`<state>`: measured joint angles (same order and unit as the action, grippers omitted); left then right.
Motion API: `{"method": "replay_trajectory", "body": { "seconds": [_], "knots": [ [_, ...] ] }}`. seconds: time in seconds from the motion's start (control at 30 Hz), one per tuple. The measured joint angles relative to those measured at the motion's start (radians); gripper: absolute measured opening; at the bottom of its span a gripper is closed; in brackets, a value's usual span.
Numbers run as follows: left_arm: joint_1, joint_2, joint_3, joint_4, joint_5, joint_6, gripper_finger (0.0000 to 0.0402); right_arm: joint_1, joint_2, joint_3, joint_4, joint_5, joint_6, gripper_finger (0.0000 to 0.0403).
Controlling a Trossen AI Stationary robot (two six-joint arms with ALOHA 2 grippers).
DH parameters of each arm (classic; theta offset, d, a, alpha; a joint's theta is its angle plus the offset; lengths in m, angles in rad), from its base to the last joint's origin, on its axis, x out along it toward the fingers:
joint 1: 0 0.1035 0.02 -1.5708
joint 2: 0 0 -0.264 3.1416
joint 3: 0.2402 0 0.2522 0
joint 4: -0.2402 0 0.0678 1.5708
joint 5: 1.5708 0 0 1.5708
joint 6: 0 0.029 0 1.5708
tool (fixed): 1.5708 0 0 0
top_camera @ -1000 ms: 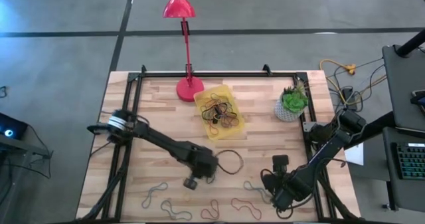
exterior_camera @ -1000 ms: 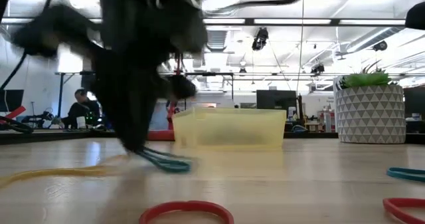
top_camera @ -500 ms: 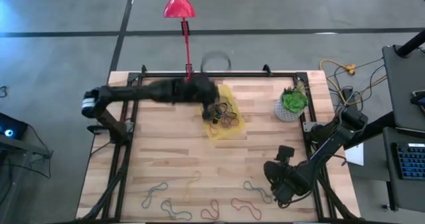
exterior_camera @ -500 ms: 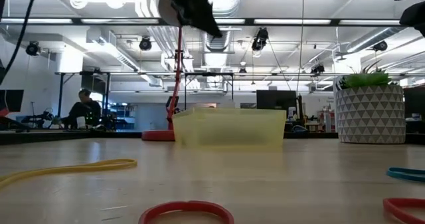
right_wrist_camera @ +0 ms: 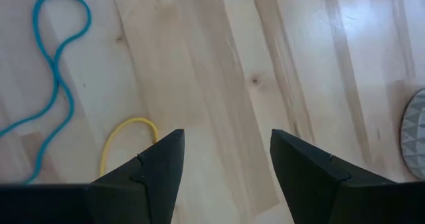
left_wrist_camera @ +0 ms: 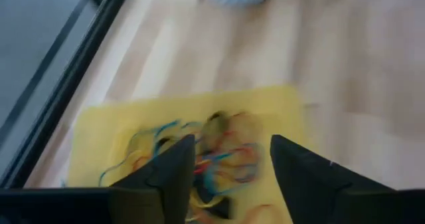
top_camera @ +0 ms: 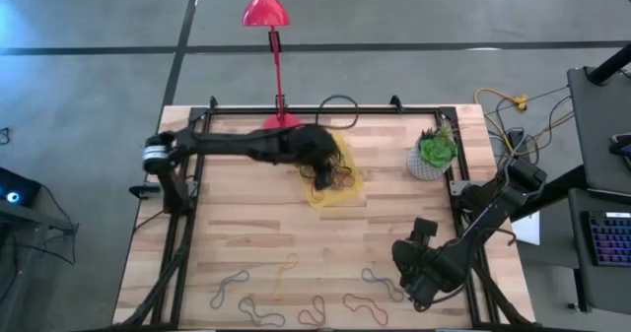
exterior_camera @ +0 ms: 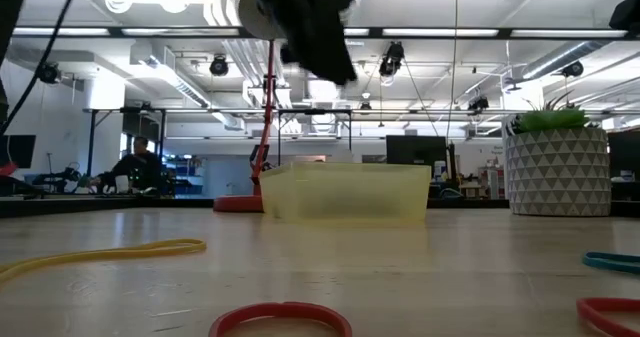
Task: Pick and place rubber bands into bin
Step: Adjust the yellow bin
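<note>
Yellow bin (top_camera: 343,189) w/ rubber bands (top_camera: 330,169) is sitting under L gripper (left_wrist_camera: 229,174), fingers apart; R gripper (right_wrist_camera: 226,171) is hovering low, also spread.

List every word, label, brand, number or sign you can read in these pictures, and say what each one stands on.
None can be read.
The yellow bin, the red lamp and the white plant pot show no lettering.
The screens in the room beyond the table are too small and blurred to read.
</note>
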<state>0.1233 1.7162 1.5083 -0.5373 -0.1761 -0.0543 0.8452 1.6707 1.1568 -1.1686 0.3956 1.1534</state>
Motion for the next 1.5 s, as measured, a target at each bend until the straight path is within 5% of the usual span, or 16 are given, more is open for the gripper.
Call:
{"method": "replay_trajectory", "body": {
  "seconds": [0.17, 0.33, 0.53, 0.63, 0.8, 0.97, 1.1, 1.5],
  "knots": [
    [-0.165, -0.163, 0.008, -0.119, -0.037, -0.073, 0.0199, 0.008, 0.0, -0.003, -0.003, 0.008, -0.018, 0.021],
    [-0.32, -0.249, -0.016, -0.283, -0.277, -0.259, 0.02, 0.01, 0.0, -0.011, -0.003, 0.055, -0.057, 0.021],
    [-0.338, -0.304, -0.025, -0.288, -0.293, -0.583, 0.02, -0.047, -0.044, -0.012, 0.004, 0.05, -0.061, 0.021],
    [-0.294, -0.286, -0.025, -0.275, -0.342, -0.537, 0.02, -0.116, -0.108, -0.013, 0.012, 0.068, -0.092, 0.021],
    [-0.148, -0.196, -0.032, -0.306, -0.283, -0.411, 0.02, -0.367, -0.225, -0.014, 0.206, 0.078, -0.216, 0.021],
    [-0.049, -0.176, -0.09, -0.355, -0.257, -0.28, 0.02, -0.713, -0.245, -0.014, 0.444, -0.095, -0.357, 0.021],
    [-0.032, -0.178, -0.196, -0.248, -0.093, -0.121, 0.02, -0.904, -0.198, -0.014, 0.528, -0.222, -0.459, 0.021],
    [-0.029, -0.31, -0.475, -0.126, -0.127, -0.104, 0.02, -0.942, 0.066, 0.011, 0.528, -0.261, -0.541, 0.0207]
  ]
}}
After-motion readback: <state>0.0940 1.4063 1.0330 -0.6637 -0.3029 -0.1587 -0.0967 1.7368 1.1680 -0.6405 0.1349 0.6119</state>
